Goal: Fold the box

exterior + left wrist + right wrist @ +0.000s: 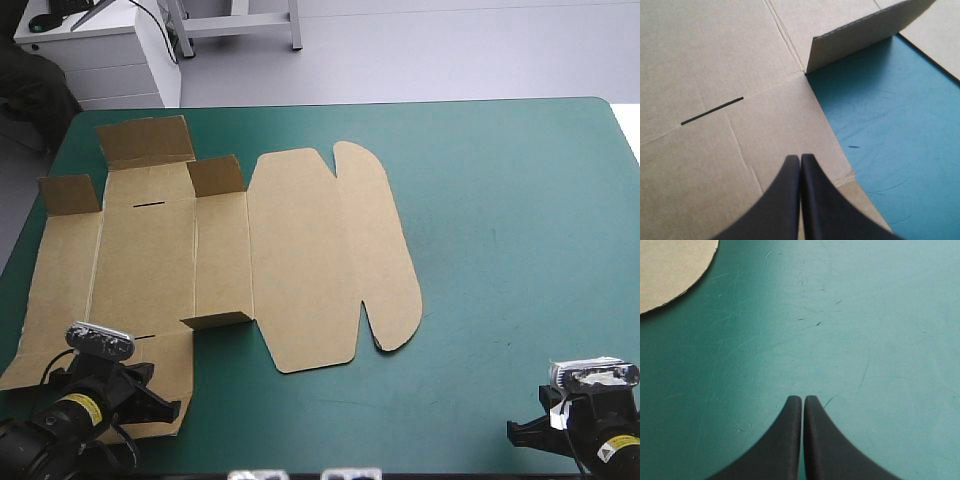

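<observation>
- Your box (300, 260) lies nearly flat on the table's (500, 250) left side; only small flaps (215, 175) stand up.
- Your left gripper (800, 157) and right gripper (803, 399) are squeezed closed, empty.
- Most folding looks left to do.

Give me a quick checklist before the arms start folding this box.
1. Box lying flat on the teal-green cover: ok.
2. Small flaps already standing: ok.
3. Left gripper over the box: ok.
4. Left gripper open for a grasp: not ok, shut.
5. Right gripper open: not ok, shut, over bare cover.
6. Left gripper touching the board: no.
</observation>
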Controlling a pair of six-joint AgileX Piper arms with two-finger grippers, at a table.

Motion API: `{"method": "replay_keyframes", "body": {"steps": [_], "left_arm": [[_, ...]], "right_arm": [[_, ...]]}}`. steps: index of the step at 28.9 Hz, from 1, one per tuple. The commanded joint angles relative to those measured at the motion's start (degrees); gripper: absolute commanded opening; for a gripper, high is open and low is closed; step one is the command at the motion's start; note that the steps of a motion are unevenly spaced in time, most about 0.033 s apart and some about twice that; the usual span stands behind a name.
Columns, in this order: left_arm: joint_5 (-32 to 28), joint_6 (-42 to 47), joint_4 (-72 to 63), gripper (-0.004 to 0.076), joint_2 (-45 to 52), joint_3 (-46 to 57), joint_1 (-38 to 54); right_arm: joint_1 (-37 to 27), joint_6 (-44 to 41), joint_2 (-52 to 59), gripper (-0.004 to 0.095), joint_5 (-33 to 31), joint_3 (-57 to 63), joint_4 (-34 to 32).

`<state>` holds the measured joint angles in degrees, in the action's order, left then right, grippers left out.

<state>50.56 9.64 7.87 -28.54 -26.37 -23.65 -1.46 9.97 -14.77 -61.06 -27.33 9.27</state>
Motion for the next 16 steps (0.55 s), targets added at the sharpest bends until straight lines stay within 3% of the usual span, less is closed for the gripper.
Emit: {"method": "replay_keyframes", "body": {"steps": [1,8,16], "left_arm": [[-3.20,-0.16,0.21,-0.0008,-0.30,-1.52,-0.15],[-2.96,-0.16,0.70,-0.0008,-0.30,-1.52,-0.15],[3.92,-0.04,6.07,-0.0008,-0.40,-7.05,-0.15]], "right_arm": [[0.15,0.11,-0.80,0.0000,3.22,-1.57,0.12],[0.15,0.11,-0.80,0.0000,3.22,-1.57,0.12],[0.15,0.11,-0.80,0.0000,3.22,-1.57,0.12]]}}
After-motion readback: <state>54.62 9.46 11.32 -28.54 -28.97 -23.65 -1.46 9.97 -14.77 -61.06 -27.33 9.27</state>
